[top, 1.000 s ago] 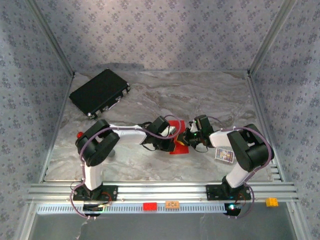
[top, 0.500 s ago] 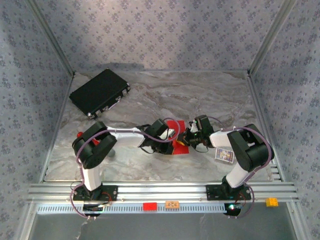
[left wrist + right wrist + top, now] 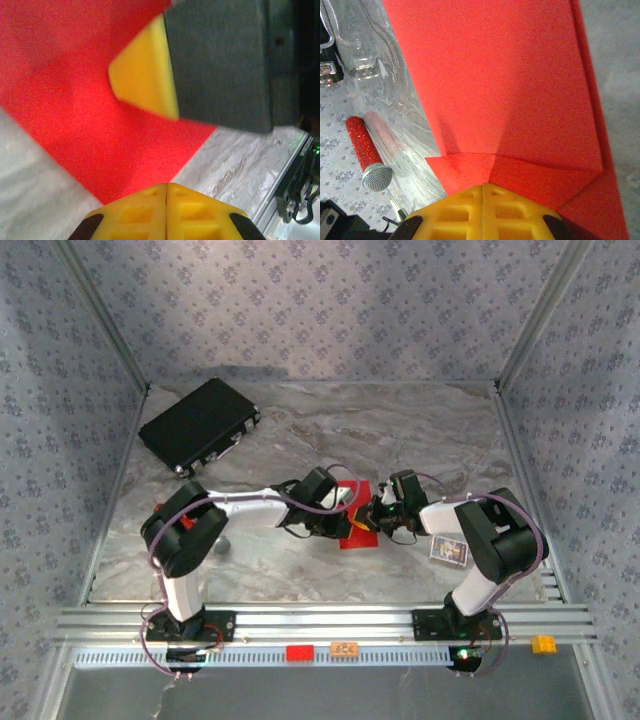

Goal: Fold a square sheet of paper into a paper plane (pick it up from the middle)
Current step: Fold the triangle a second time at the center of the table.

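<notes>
Paper sheet, thin, bright red and creased into folded flaps, is laid flat on the grey marbled tabletop, just right of centre in the top view. It is flanked by 2 grippers: the left gripper over its left edge, the right gripper over its right. Each one's yellow fingertips are pressed together, the right one's probably pinching the paper. A black rectangular case is seen at the upper left.

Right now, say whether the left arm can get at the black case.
Probably yes: only open table lies between the left arm and the black case, though its shut jaws are down at the red paper.
</notes>
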`<state>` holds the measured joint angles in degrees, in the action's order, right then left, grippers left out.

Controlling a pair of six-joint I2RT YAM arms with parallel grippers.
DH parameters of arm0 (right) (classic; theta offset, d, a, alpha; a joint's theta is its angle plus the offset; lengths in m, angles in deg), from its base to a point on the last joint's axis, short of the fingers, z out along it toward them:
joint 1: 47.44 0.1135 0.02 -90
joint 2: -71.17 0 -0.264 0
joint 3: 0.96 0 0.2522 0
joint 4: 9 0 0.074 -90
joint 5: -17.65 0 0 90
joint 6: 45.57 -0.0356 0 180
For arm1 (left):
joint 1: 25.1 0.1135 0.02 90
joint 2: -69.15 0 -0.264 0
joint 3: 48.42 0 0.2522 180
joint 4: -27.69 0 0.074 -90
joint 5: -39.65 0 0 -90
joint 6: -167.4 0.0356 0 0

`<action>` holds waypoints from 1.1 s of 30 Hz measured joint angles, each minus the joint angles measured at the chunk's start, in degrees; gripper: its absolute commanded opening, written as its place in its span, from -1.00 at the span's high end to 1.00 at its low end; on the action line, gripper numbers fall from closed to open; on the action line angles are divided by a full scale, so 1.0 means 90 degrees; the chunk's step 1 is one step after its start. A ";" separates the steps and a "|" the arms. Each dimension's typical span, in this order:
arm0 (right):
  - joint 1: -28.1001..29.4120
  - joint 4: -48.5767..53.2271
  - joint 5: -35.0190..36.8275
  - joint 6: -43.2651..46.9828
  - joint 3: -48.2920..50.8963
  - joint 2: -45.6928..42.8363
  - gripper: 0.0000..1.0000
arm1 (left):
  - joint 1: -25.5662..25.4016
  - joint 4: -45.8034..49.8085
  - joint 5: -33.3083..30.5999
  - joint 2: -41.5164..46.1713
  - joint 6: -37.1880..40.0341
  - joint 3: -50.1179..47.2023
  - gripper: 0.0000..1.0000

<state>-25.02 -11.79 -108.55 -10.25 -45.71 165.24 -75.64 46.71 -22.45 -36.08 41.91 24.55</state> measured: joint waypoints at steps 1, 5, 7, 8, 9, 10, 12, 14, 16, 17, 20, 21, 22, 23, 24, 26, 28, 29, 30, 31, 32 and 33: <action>0.0000 0.0000 0.0000 0.0000 0.0000 0.0000 0.96 | 0.0010 -0.0022 0.0029 -0.0136 0.0000 0.0092 0.88; 0.0000 0.0002 0.0000 0.0000 0.0000 0.0000 0.96 | 0.0002 0.0044 0.0073 -0.0406 -0.0015 0.0119 0.89; -0.0002 0.0002 0.0000 0.0000 0.0000 0.0000 0.96 | 0.0002 0.0041 0.0095 -0.0403 -0.0017 -0.0010 0.89; -0.0005 0.0002 0.0000 0.0000 0.0000 0.0000 0.96 | 0.0012 0.0007 0.0117 -0.0401 -0.0017 -0.0027 0.89; -0.0005 0.0002 -0.0002 0.0000 0.0000 0.0000 0.96 | 0.0019 -0.0041 0.0138 -0.0391 -0.0015 -0.0066 0.89; -0.0005 0.0002 -0.0002 0.0000 0.0000 0.0000 0.95 | 0.0022 -0.0095 0.0146 -0.0372 -0.0012 -0.0117 0.89; -0.0005 0.0002 -0.0002 0.0000 0.0000 0.0000 0.96 | 0.0019 -0.0204 0.0168 -0.0308 -0.0017 -0.0245 0.89; -0.0005 0.0002 0.0000 0.0000 0.0000 0.0000 0.96 | 0.0019 -0.0304 0.0219 -0.0238 -0.0019 -0.0386 0.89; -0.0005 0.0002 -0.0005 0.0002 0.0000 0.0000 0.96 | 0.0015 -0.0376 0.0257 -0.0199 -0.0019 -0.0471 0.89; -0.0005 0.0005 -0.0005 0.0000 0.0000 0.0000 0.96 | 0.0007 -0.0403 0.0257 -0.0187 -0.0019 -0.0500 0.88; -0.0005 0.0005 -0.0005 0.0000 0.0000 0.0000 0.96 | -0.0024 -0.0425 0.0255 -0.0114 -0.0019 -0.0585 0.88; -0.0005 0.0005 -0.0007 0.0000 0.0000 0.0000 0.96 | -0.0029 -0.0418 0.0255 -0.0097 -0.0019 -0.0605 0.88; -0.0005 0.0005 -0.0005 0.0000 0.0000 0.0000 0.96 | -0.0032 -0.0418 0.0257 -0.0085 -0.0019 -0.0614 0.88; -0.0005 0.0005 -0.0005 0.0000 0.0000 0.0000 0.95 | -0.0036 -0.0413 0.0257 -0.0080 -0.0017 -0.0619 0.88; -0.0005 0.0005 -0.0005 0.0000 0.0000 0.0000 0.96 | -0.0041 -0.0396 0.0255 -0.0066 -0.0017 -0.0629 0.88; -0.0005 0.0005 -0.0005 0.0000 0.0000 0.0000 0.96 | -0.0051 -0.0391 0.0255 -0.0046 -0.0015 -0.0644 0.88; -0.0005 0.0005 -0.0007 0.0000 0.0000 0.0000 0.96 | -0.0053 -0.0318 0.0255 -0.0024 -0.0017 -0.0646 0.88; -0.0005 0.0005 -0.0007 0.0000 0.0000 0.0000 0.96 | -0.0058 -0.0270 0.0257 -0.0019 -0.0015 -0.0646 0.87; -0.0005 0.0005 -0.0005 0.0000 0.0000 0.0000 0.96 | -0.0063 -0.0250 0.0260 -0.0007 -0.0015 -0.0646 0.88; -0.0005 0.0005 -0.0007 0.0000 0.0000 0.0000 0.96 | -0.0068 -0.0211 0.0260 0.0017 -0.0015 -0.0658 0.87; -0.0005 0.0005 -0.0005 0.0000 0.0000 0.0000 0.96 | -0.0078 -0.0160 0.0260 0.0046 -0.0017 -0.0675 0.87; -0.0005 0.0005 -0.0005 0.0000 0.0000 0.0000 0.96 | -0.0085 -0.0070 0.0257 0.0087 -0.0017 -0.0685 0.87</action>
<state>-25.07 -11.75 -108.60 -10.25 -45.71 165.24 -76.40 46.08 -20.13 -35.30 41.76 18.38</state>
